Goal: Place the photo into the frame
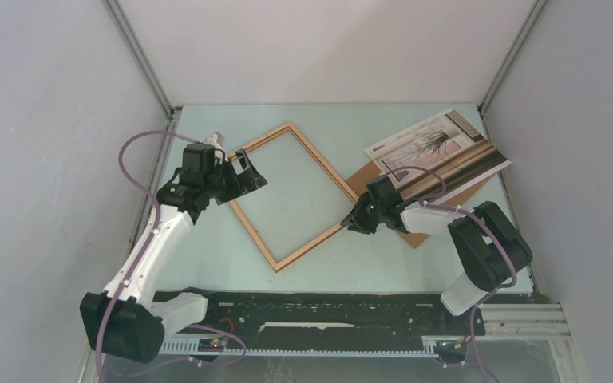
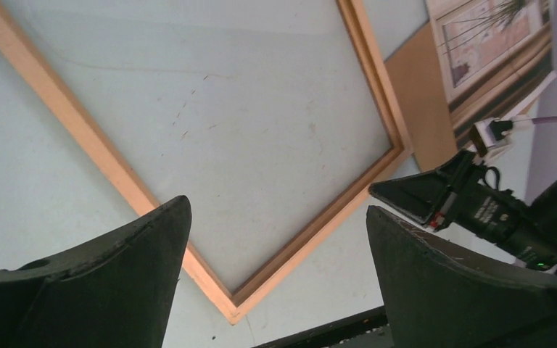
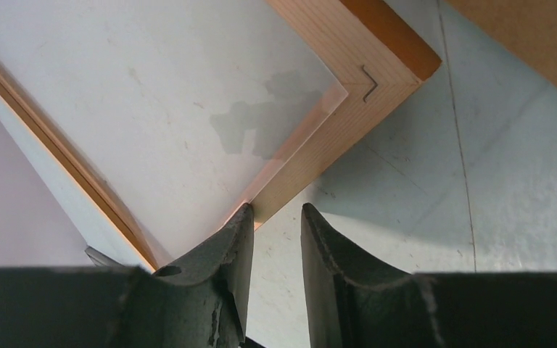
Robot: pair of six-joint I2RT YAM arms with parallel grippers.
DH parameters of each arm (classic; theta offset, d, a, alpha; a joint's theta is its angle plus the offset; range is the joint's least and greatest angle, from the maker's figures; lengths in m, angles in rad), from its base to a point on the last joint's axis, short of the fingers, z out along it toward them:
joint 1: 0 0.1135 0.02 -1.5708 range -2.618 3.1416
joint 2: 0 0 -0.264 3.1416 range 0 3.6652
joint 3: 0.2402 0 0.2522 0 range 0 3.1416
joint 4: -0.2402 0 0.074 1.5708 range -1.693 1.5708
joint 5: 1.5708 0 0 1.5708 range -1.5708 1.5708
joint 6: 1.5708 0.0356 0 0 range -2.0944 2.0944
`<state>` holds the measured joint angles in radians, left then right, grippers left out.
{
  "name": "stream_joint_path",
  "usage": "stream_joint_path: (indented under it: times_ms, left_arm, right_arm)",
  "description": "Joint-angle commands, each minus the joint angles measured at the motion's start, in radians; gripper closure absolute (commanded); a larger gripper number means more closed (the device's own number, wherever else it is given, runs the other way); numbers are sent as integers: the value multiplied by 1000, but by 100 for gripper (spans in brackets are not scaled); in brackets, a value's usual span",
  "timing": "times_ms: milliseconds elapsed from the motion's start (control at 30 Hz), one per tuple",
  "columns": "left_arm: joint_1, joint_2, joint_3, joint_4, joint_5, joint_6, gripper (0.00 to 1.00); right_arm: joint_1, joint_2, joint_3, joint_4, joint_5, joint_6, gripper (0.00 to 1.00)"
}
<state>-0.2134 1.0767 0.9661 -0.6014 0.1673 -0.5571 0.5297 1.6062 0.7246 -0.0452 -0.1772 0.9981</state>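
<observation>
The frame (image 1: 311, 246) lies flat like a diamond in the middle of the table, wood bars light brown (image 2: 94, 145). The photo (image 1: 435, 148) rests at the back right on a brown backing board (image 1: 365, 180), partly sticking out past it toward the back. My left gripper (image 1: 253, 171) hovers at the frame's left corner, jaws wide open and empty (image 2: 277, 205). My right gripper (image 1: 350, 222) is at the frame's right corner (image 3: 362, 94). Its jaws (image 3: 274, 209) stand a narrow gap apart, one fingertip over the wood bar, only table showing between them.
Grey walls close in the table on the left, back and right. A black rail (image 1: 327, 307) runs along the near edge between the arm bases. The backing board (image 3: 537, 36) lies just right of the frame's right corner. A purple cable (image 1: 140, 148) loops off the left arm.
</observation>
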Motion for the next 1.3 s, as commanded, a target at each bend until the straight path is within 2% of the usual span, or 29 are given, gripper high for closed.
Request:
stream_joint_path:
  times_ms: [0, 133, 200, 233, 367, 500, 633, 767, 900, 1000, 1100, 1267]
  left_arm:
    - [86, 108, 101, 108, 112, -33, 2]
    - [207, 286, 132, 280, 234, -147, 1]
    - [210, 372, 183, 354, 200, -121, 0]
    - [210, 417, 219, 363, 124, -94, 0]
    - [247, 628, 413, 349, -29, -41, 0]
    - [261, 860, 654, 370, -9, -60, 0]
    - [267, 1083, 955, 276, -54, 7, 0]
    - [296, 1224, 1101, 256, -9, -62, 0]
    - [302, 1293, 1136, 224, -12, -130, 0]
    - [302, 1298, 1076, 210, -31, -181, 0]
    - [303, 1309, 1063, 125, -27, -186, 0]
    - [308, 1244, 895, 94, 96, -183, 0]
  right_arm:
    - [-29, 66, 18, -7, 83, -168, 63]
    - [-12, 103, 65, -19, -24, -331, 58]
    - [-2, 107, 70, -23, -58, -363, 53]
    - [1, 110, 70, -20, -75, -367, 51]
    - [-1, 118, 69, -22, -101, -360, 45]
    - [-21, 129, 52, 7, -139, -345, 43]
    - [-46, 133, 37, 35, -199, -349, 41]
    - [-49, 123, 27, 32, -205, -363, 38]
    - [-56, 125, 24, 36, -214, -357, 37]
    - [-60, 134, 25, 66, -224, -346, 37]
    - [-67, 139, 26, 78, -230, -336, 37]
    - [-65, 153, 35, 79, -219, -343, 37]
